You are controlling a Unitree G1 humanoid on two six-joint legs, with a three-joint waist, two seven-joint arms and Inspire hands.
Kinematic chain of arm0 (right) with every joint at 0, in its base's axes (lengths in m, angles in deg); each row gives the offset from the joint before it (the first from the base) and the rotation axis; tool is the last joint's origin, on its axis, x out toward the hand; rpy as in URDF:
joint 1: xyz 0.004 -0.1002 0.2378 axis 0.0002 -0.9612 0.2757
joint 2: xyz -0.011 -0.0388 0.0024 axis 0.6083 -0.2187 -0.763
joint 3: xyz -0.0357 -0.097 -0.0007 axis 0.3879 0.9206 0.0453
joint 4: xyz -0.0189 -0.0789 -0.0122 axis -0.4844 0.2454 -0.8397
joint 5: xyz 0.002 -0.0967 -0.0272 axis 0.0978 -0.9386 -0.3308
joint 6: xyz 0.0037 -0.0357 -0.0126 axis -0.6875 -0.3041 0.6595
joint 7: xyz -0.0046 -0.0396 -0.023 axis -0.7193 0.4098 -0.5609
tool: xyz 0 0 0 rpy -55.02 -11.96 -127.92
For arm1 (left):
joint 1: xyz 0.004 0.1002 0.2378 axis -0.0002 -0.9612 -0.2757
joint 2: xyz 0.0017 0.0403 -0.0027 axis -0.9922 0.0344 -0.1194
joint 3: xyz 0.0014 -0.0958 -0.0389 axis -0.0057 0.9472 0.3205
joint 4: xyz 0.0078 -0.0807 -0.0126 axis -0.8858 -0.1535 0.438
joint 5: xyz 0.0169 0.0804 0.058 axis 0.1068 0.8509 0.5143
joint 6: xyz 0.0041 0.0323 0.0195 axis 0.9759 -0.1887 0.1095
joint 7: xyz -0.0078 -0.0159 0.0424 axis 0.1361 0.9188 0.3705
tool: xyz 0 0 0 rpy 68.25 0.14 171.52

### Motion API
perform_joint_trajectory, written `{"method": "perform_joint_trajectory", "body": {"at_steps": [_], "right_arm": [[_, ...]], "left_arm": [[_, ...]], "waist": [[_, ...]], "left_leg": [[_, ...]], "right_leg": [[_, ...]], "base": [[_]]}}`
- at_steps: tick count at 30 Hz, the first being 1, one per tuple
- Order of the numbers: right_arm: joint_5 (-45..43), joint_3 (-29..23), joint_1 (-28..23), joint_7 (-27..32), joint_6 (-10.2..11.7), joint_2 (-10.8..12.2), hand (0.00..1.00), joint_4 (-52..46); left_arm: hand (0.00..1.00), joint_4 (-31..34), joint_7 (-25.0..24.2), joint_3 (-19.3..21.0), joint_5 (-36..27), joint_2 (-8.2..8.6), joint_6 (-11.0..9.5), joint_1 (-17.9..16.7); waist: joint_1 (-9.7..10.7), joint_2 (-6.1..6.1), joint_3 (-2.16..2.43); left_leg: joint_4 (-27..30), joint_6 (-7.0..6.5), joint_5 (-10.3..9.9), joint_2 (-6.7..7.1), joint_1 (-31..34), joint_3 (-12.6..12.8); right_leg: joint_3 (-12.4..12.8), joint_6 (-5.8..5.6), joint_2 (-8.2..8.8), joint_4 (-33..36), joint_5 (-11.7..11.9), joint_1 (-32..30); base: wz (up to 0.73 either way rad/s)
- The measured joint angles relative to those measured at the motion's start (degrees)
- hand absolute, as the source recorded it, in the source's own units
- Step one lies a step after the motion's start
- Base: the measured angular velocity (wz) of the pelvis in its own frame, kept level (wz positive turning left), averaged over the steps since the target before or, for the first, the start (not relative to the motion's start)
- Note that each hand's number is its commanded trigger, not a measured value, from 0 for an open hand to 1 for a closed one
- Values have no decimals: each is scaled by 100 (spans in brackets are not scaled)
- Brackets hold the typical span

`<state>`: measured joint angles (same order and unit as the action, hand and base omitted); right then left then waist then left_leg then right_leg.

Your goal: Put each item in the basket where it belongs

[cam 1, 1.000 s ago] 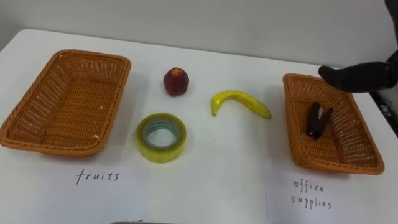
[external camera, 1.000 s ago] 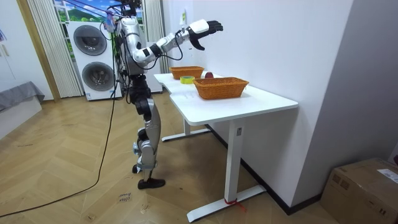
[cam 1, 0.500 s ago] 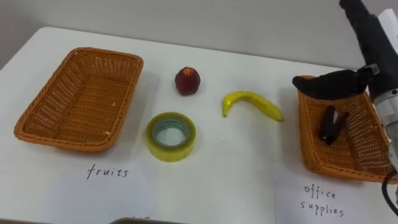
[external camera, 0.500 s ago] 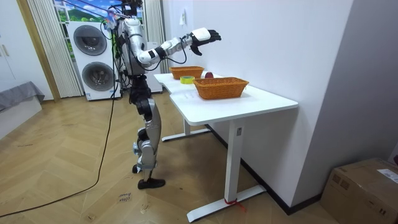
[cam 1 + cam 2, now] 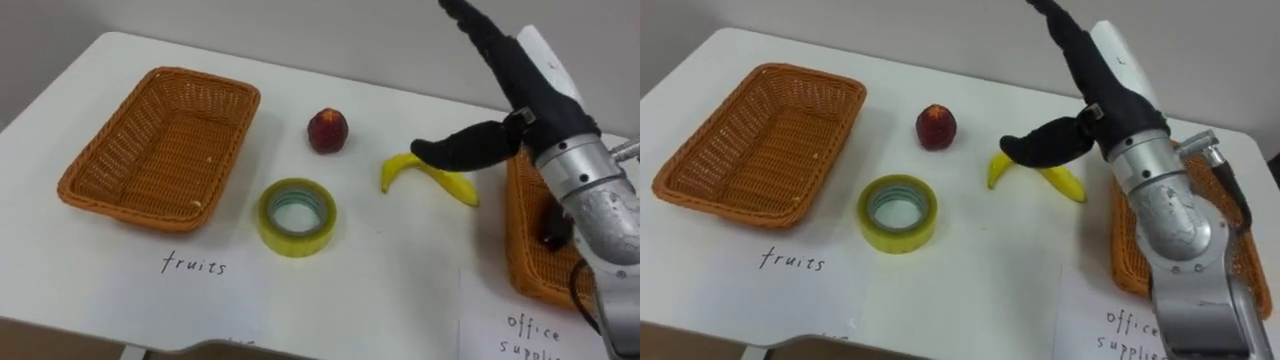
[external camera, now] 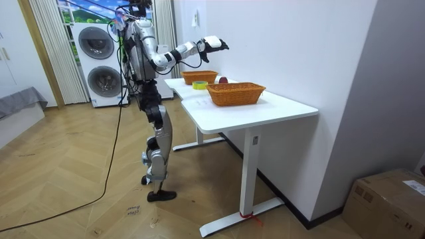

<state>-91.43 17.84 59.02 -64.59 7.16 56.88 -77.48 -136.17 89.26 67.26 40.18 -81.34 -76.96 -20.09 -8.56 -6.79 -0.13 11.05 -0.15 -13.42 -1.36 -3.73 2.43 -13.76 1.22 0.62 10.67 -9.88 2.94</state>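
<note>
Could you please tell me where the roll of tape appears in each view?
Left eye view: the tape roll lies just below centre.
Right eye view: the tape roll lies left of centre.
Room view: it is the small yellow-green spot on the tabletop.
Shared landmark: the red fruit, just up and right of the tape.

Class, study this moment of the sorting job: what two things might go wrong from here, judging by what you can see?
1. The open right hand hangs over the curved banana; a poor grasp might roll it against the office supplies basket beside it.
2. The way to the fruits basket passes the tape roll, which might get knocked.
</note>
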Motion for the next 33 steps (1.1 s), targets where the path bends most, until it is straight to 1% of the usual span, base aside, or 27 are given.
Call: {"method": "perform_joint_trajectory", "body": {"at_steps": [1,3,5,7,8,10,11,14,18,22,24,28,33], "right_arm": [[2,79,42,0,2,0,0,117],[9,123,47,2,4,0,0,302],[0,238,48,10,-44,7,0,491],[1,396,48,11,-49,35,0,642],[1,508,48,-13,-104,46,0,699],[13,591,48,-96,-135,95,0,752],[39,633,48,-107,-153,143,0,769],[75,708,49,-108,-153,195,0,774],[18,758,50,-82,-146,262,0,805],[6,1035,57,33,-135,272,0,988],[15,1176,140,34,-136,283,0,1195],[12,1220,149,36,-143,412,0,1280],[3,1393,240,38,-143,420,0,1408]], "left_arm": [[0,0,18,-1,4,0,0,1],[0,-10,22,0,4,-1,-1,3],[0,-23,38,-3,18,-4,10,-11],[0,-23,41,-38,18,-5,74,-29],[0,-22,31,-61,19,-5,109,-22],[0,-22,17,-89,25,-12,126,-30],[0,-21,8,-110,33,-15,131,-39],[0,-20,-37,-111,90,-18,184,-36],[0,-9,-63,-106,266,-29,206,-7],[0,5,-120,-106,377,-79,207,26],[0,4,-122,-107,383,-94,209,21],[0,5,-124,-109,545,-102,223,14],[0,2,-105,-144,708,-82,286,12]], "waist": [[-9,-16,-13],[-104,-39,-24],[-195,-71,-41],[-256,-82,-39],[-290,-86,-37],[-318,-103,-31],[-364,-117,-22],[-469,-148,-10],[-608,-159,-9],[-753,-166,-4],[-764,-167,-5],[-791,-158,-13],[-888,-139,-27]], "left_leg": [[23,0,0,2,15,-9],[23,-1,0,4,15,-13],[-17,-2,0,4,15,-32],[-14,-2,0,2,17,-41],[-7,-2,0,4,29,-63],[-1,-1,0,7,42,-94],[-2,-1,0,7,47,-107],[-5,-2,1,9,52,-116],[-10,-5,3,14,68,-120],[-5,-5,3,11,70,-122],[11,-5,3,12,74,-123],[47,-6,3,24,126,-209],[57,-5,4,27,119,-254]], "right_leg": [[-42,-1,7,7,0,0],[-44,-2,10,15,1,0],[-52,-2,8,11,2,-2],[-65,-2,7,11,4,0],[-78,-2,10,11,4,0],[-83,-2,11,11,4,0],[-88,-2,10,10,4,0],[-78,-3,4,5,4,-1],[-91,-8,5,-4,8,-14],[-114,-8,5,-5,9,-15],[-122,-9,8,-4,10,-9],[-221,-14,31,-2,14,-1],[-262,-14,28,-5,14,31]], "base": [[7],[2],[0],[2],[7],[8],[5],[1],[0],[0],[2],[10],[4]]}}
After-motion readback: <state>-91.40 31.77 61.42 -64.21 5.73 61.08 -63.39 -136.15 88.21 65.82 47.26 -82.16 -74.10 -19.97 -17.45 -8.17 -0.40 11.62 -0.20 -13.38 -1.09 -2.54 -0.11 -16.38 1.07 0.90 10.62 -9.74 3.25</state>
